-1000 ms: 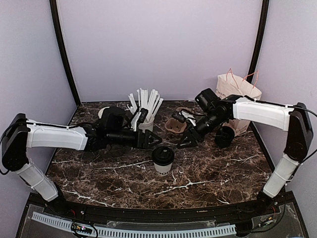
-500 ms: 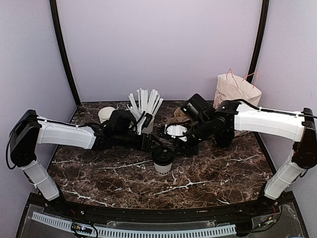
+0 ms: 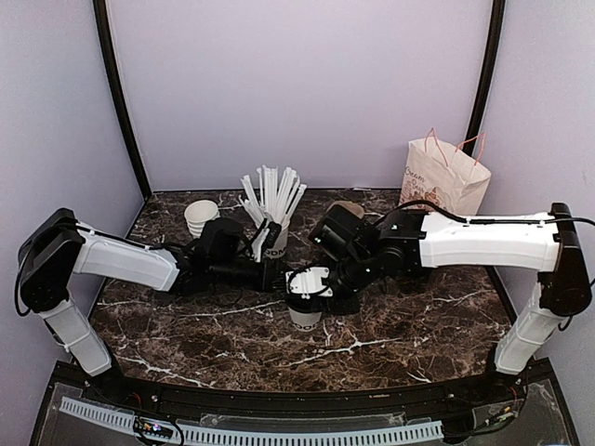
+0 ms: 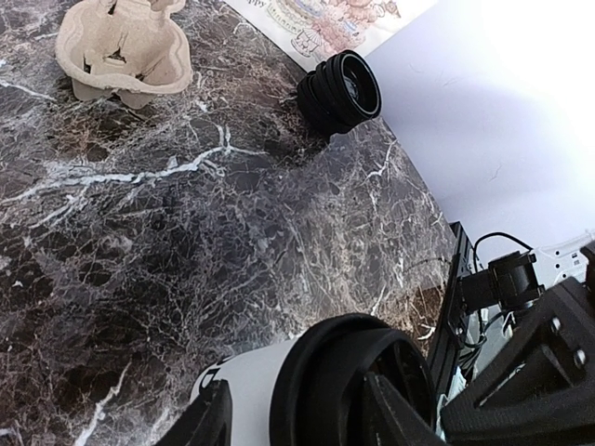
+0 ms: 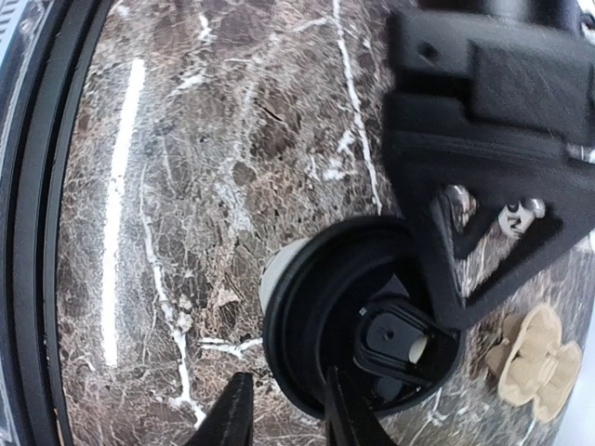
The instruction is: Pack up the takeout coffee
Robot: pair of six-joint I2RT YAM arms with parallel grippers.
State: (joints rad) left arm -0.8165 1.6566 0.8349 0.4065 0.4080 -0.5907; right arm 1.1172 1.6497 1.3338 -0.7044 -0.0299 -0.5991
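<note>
The takeout coffee stands upright mid-table, a white cup with a black lid. In the left wrist view the coffee fills the bottom of the frame. My left gripper is at the cup's left side. It is open, with one finger in front of the cup wall and the other in front of the lid. My right gripper hovers over the lid and hides most of it. It is narrowly open, and its fingers straddle the near rim of the lid.
A white cup of straws and stacked lidless cups stand behind the left arm. A paper bag stands at the back right. A brown pulp cup carrier and a stack of black lids lie beyond the coffee.
My right arm has swung left and down from near the carrier to over the coffee's lid. My left gripper has moved down a little beside the cup. The cup has not moved.
</note>
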